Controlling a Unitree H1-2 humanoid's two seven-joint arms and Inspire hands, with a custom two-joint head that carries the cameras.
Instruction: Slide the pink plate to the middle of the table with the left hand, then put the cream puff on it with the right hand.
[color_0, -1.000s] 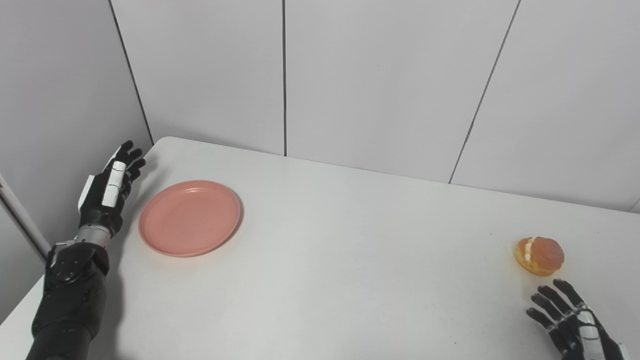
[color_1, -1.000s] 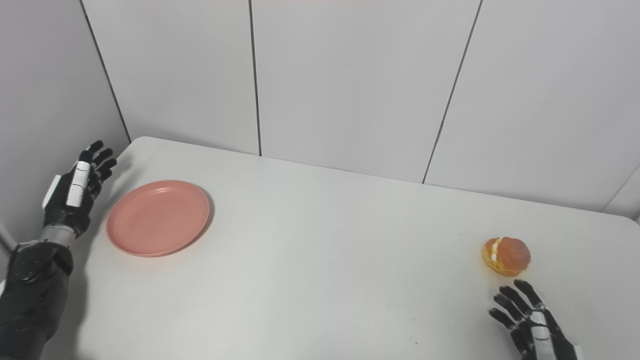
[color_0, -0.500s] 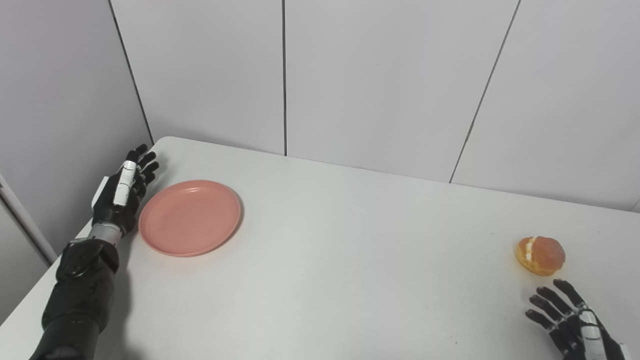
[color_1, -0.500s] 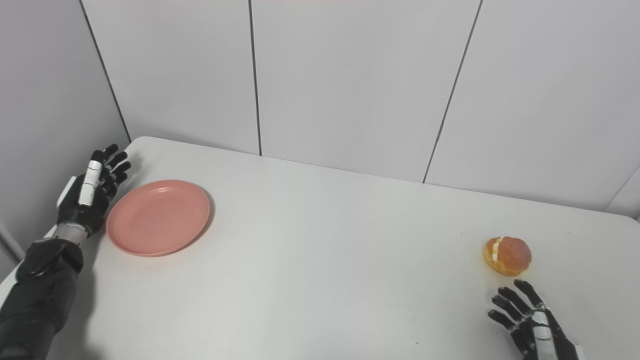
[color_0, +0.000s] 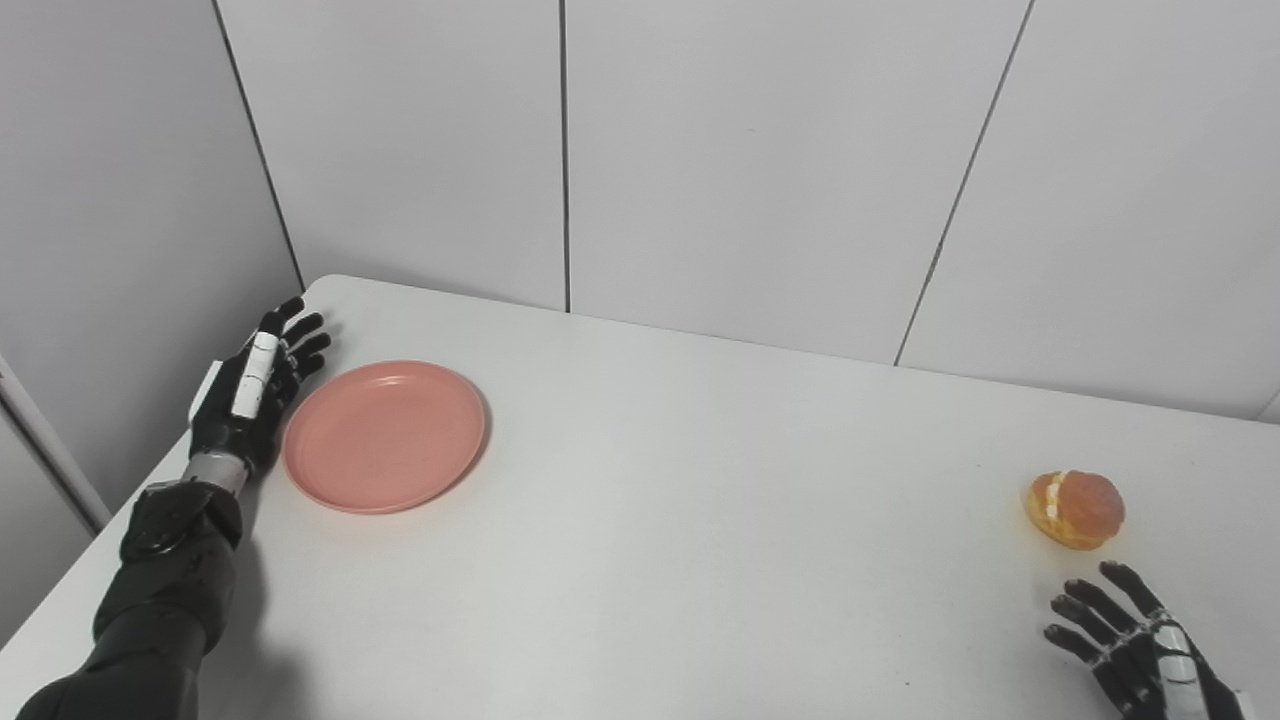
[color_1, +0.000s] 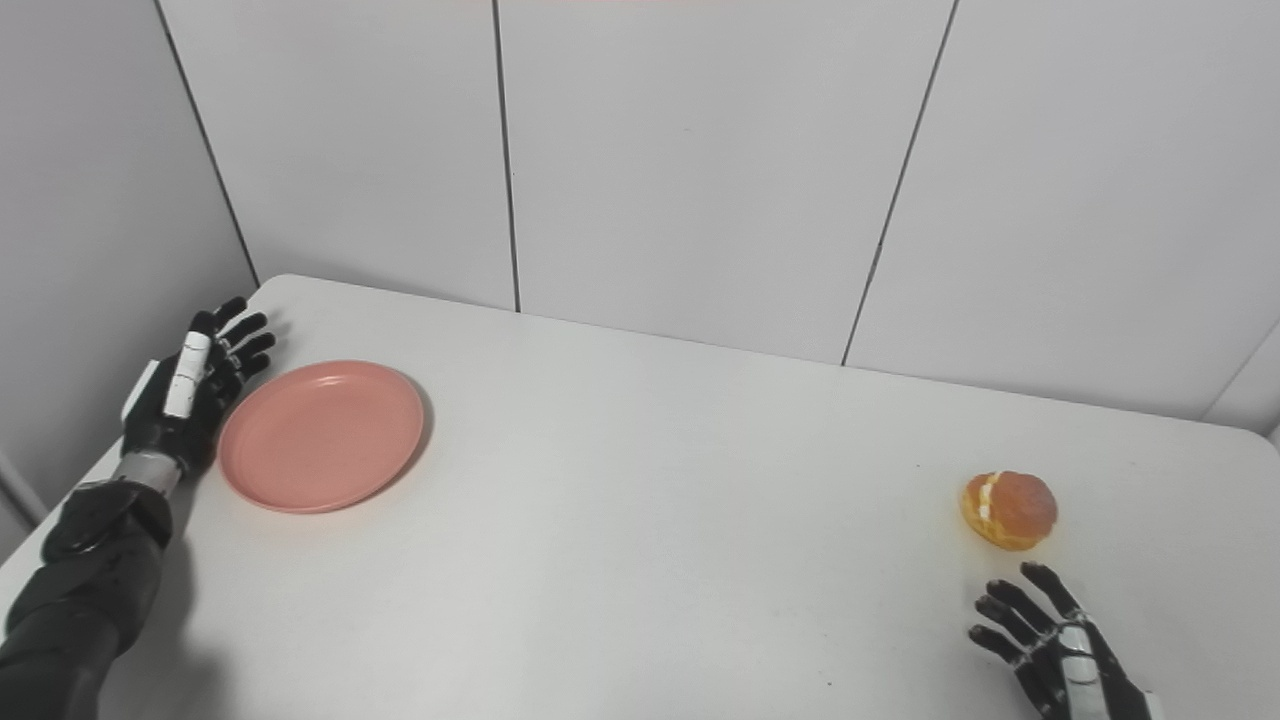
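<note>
round, shallow pink plate (color_0: 384, 437) beside open left hand (color_0: 250, 395); right hand (color_0: 1140, 650) splayed, empty.

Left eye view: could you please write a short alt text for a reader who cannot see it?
A black left robot hand, open, is at the left edge of a pink plate on the left of a white table. At far right lies a cream puff, with the open right robot hand just in front of it.

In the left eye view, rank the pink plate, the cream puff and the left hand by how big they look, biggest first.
1. pink plate
2. left hand, narrower than the plate
3. cream puff, clearly smallest
</note>
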